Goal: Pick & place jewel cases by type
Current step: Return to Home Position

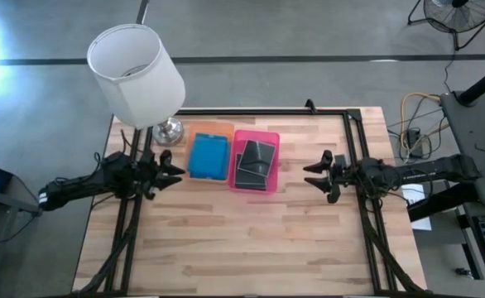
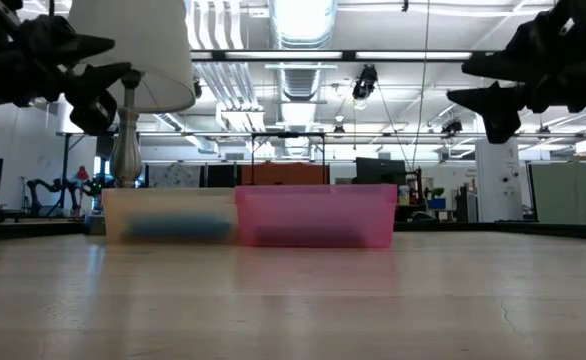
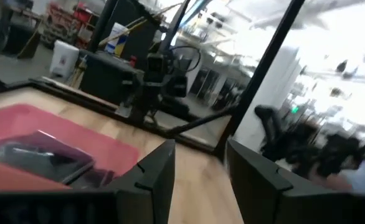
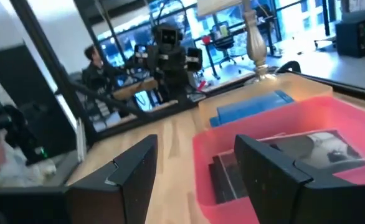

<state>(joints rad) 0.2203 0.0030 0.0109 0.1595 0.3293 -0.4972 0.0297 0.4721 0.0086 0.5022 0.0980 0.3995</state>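
Blue jewel cases (image 1: pixel 208 156) lie in the orange tray (image 1: pixel 212 127), and we see the dark jewel cases (image 1: pixel 255 164) piled in the pink tray (image 1: pixel 256 133), which touches it. We find the left claw (image 1: pixel 181 170) partly open just beside the orange tray. The right claw (image 1: pixel 309 175) is partly open too, near the pink tray, and both hang above the table (image 1: pixel 251 240).

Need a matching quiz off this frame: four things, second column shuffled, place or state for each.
Column 1
1. blue jewel cases
2. dark jewel cases
3. left gripper
4. right gripper

Column 2
A. in the pink tray
B. open, empty, off the table, on the orange tray side
C. in the orange tray
D. open, empty, off the table, on the pink tray side

Pairs: 1-C, 2-A, 3-B, 4-D
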